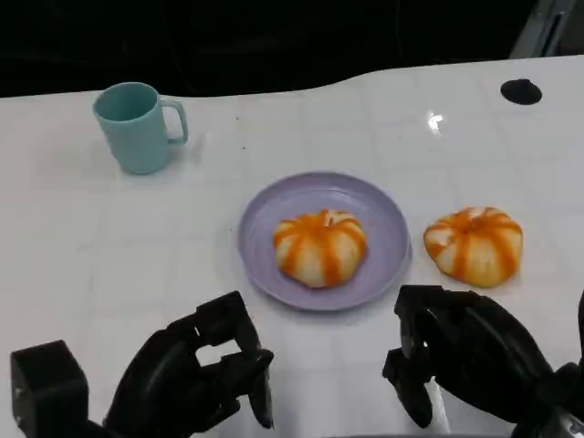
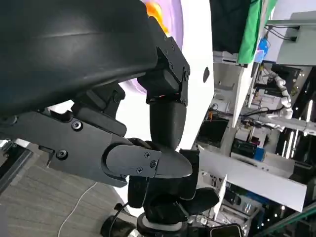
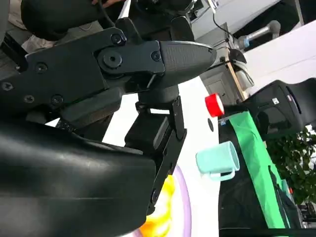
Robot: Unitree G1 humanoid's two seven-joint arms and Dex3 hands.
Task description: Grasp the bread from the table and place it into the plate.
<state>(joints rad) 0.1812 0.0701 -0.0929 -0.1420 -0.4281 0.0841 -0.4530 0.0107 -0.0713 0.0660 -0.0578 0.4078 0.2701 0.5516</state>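
Your right hand (image 1: 465, 360) sits low at the near edge of the table, fingers curled loosely inward with nothing between them — it holds nothing, and the bread on the table (image 1: 474, 243) lies just beyond it, apart from the fingertips. Your left hand (image 1: 196, 374) mirrors it on the other side, likewise half-curled and holding nothing. The bread rests just beside the purple plate (image 1: 260, 228), near its rim but not touching it as far as the head view shows. A second bread (image 1: 320, 246) already sits in the middle of the plate. Risk from here, as a judgement: the bun looks soft and rounded, so a closing grasp from above may squash it or roll it off toward the table edge; and with the plate's centre taken, a careless drop could land on the rim, or nudge the plate. The surface is a white, glossy table (image 1: 73, 246) with faint grid lines and glare spots. A teal mug (image 1: 137, 126) stands well apart at the far left, a small black disc (image 1: 521, 90) at the far right. The right wrist view shows green cloth (image 3: 247, 143) and a red cap (image 3: 214, 104) beyond the table.
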